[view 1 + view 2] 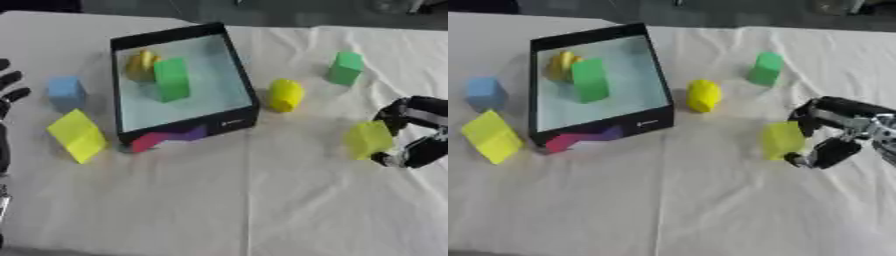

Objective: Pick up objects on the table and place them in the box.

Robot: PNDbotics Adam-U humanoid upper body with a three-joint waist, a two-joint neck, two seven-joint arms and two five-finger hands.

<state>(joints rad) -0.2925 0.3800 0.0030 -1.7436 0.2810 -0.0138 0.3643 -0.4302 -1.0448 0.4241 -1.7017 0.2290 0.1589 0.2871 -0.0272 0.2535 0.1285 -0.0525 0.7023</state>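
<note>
Light is even and fairly bright, washing the white tabletop [262, 200] pale. Shadows are soft and short, lying close beside each block. The box [184, 80] floor shows a faint sheen. Both views are soft throughout, with edges blurred; the strip at 12 o'clock is dark.
</note>
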